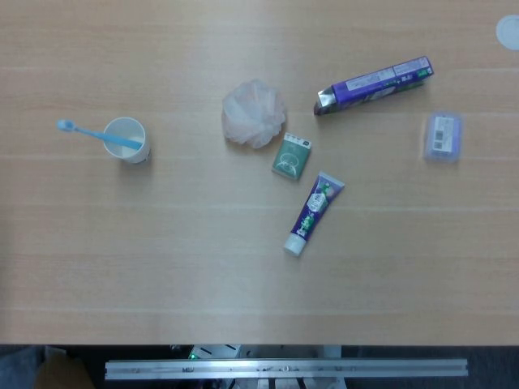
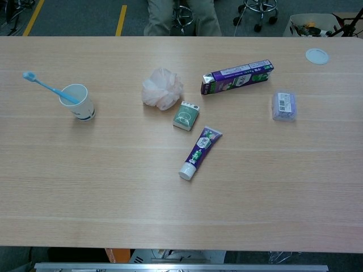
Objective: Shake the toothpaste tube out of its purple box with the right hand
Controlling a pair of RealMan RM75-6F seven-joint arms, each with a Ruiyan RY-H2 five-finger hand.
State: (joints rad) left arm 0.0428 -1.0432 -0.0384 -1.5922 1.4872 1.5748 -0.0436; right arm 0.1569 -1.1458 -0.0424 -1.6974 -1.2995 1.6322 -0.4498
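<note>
The purple box [image 1: 373, 83] [image 2: 236, 76] lies flat on the wooden table, its open silver flap end pointing left. The toothpaste tube [image 1: 312, 212] [image 2: 199, 152] lies on the table below the box, white cap toward the near edge. Box and tube are apart, with the small green packet between them. Neither hand shows in the head view or the chest view.
A white cup [image 1: 126, 139] [image 2: 76, 101] holding a blue toothbrush stands at the left. A pale bath pouf [image 1: 255, 113] [image 2: 162, 88] and a small green packet [image 1: 292, 155] [image 2: 186, 115] sit mid-table. A bluish wrapped bar [image 1: 442, 136] [image 2: 284, 105] and a round lid [image 2: 317, 55] lie at the right.
</note>
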